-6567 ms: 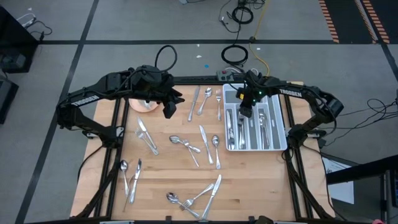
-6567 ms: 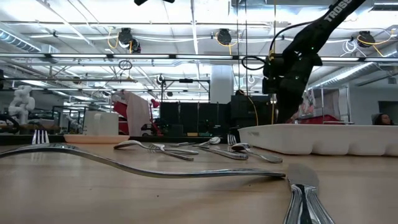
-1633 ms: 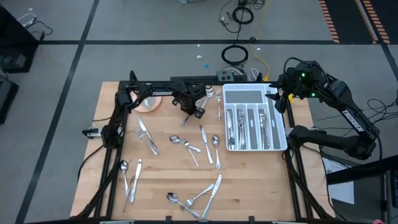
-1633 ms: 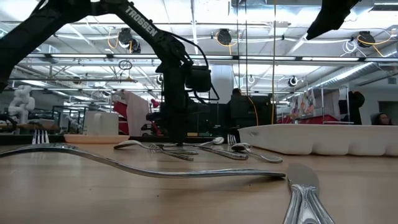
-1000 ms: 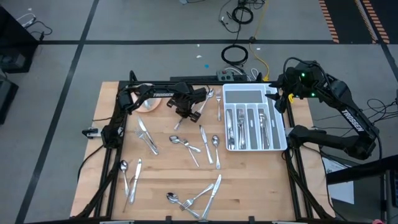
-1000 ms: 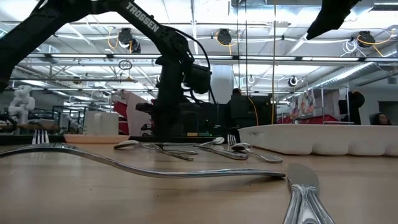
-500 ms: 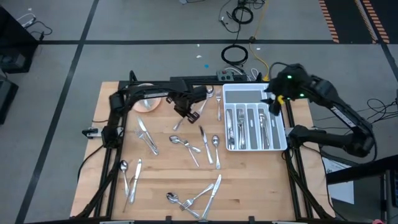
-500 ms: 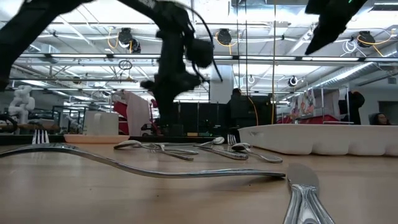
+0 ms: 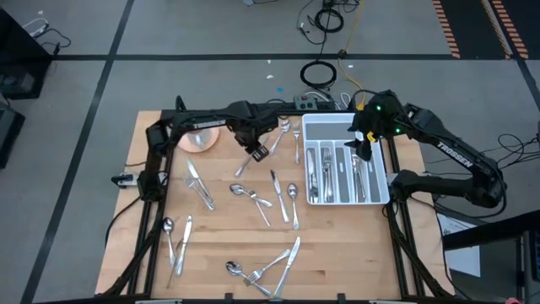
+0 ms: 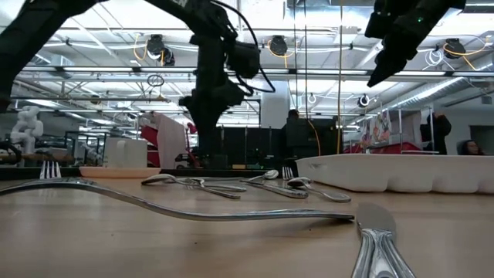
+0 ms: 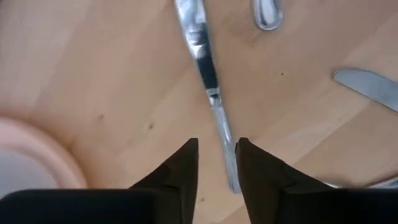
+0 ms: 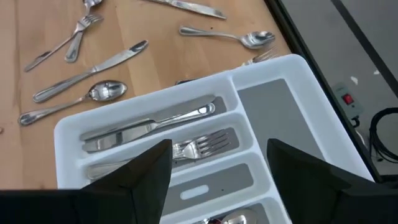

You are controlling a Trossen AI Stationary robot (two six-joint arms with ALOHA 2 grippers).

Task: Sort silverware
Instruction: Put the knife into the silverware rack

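White tray [image 9: 380, 160] w/ compartments at table [image 9: 219, 253] right, pink saucer [image 9: 199, 140] back-left

**Two dark arms with white lettering**

Both arms are finished in matte black, with white TROSSEN lettering printed along the forearm links. A green indicator light is seen near the right wrist. Black tapered fingers [image 11: 180, 171] are fitted, and a black cable loops by the left wrist.

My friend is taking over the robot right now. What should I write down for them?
Left gripper: fingers slightly apart above a knife lying on the table near the pink saucer; nothing gripped.
Right gripper: open, empty, above the white tray.
Done: some knives, forks and spoons lie in the tray's compartments.
Left: many loose pieces across the table, from the far edge to the near edge.
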